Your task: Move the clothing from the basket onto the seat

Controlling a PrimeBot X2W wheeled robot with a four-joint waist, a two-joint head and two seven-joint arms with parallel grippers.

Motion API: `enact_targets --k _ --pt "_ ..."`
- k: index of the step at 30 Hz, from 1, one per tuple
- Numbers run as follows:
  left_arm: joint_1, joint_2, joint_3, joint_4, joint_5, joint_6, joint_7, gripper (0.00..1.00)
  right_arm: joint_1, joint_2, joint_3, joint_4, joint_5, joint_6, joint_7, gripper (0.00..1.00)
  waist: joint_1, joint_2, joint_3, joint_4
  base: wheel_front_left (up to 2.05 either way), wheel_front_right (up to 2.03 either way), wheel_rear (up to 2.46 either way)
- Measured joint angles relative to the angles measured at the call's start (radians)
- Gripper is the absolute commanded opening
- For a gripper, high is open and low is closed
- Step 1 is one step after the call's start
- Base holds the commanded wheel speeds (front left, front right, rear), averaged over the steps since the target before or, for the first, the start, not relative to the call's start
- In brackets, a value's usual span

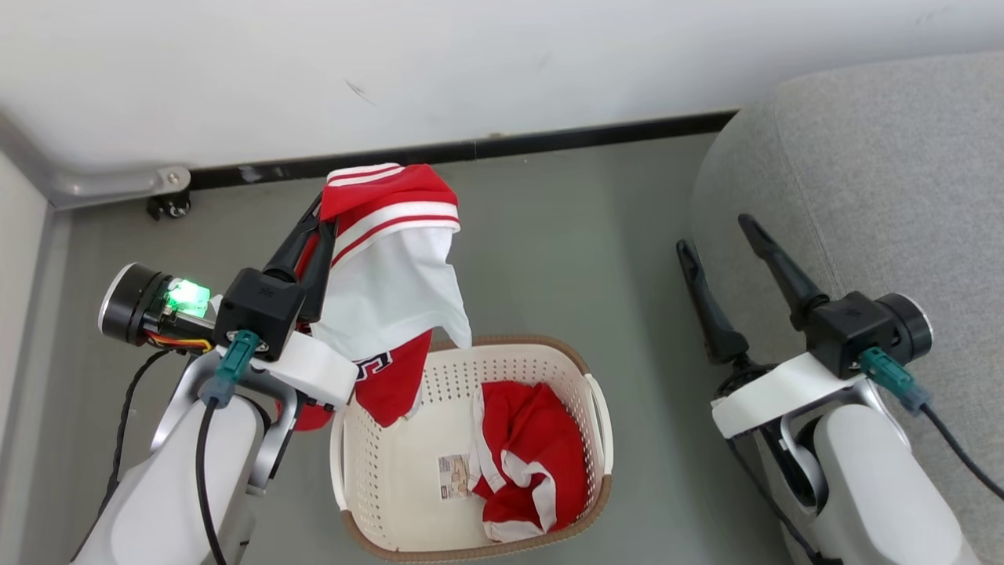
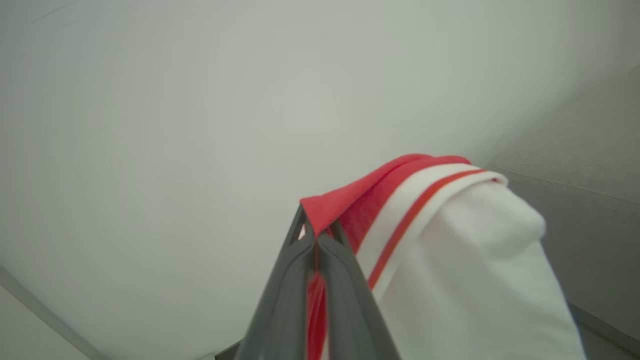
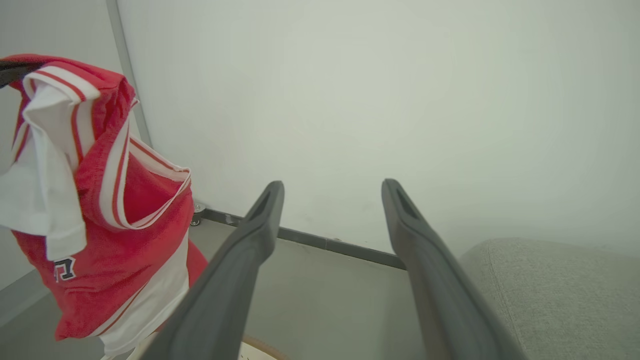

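My left gripper (image 1: 321,216) is shut on a red and white striped garment (image 1: 392,259), lifted above the cream basket (image 1: 584,365); the cloth hangs down to the basket's left rim. In the left wrist view the closed fingers (image 2: 290,280) pinch the red hem of that garment (image 2: 450,240). A second red garment (image 1: 525,455) lies inside the basket at its right side. My right gripper (image 1: 718,235) is open and holds nothing, hovering at the edge of the grey seat (image 1: 886,173). The right wrist view shows the hanging garment (image 3: 100,200) to the left of that gripper (image 3: 330,190).
A white wall with a black baseboard (image 1: 471,149) runs behind the basket. Grey floor (image 1: 580,235) lies between basket and seat. A metal bracket and caster (image 1: 169,200) sit in the left corner. A paper label (image 1: 455,477) lies on the basket's bottom.
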Motion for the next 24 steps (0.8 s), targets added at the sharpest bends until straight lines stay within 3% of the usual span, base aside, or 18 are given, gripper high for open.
enact_targets --k 18,24 --pt "-0.067 -0.015 0.0 -0.086 -0.063 -0.072 0.064 0.0 0.076 -0.008 0.16 0.029 0.08 0.0 0.044 1.0 0.0 0.0 -0.129 0.025 0.0 0.0 0.0" --pt "-0.083 -0.02 -0.002 -0.105 -0.072 -0.088 0.091 0.0 0.088 -0.008 0.262 0.032 0.139 0.0 0.062 1.0 0.0 0.0 -0.161 0.027 0.0 0.0 0.0"
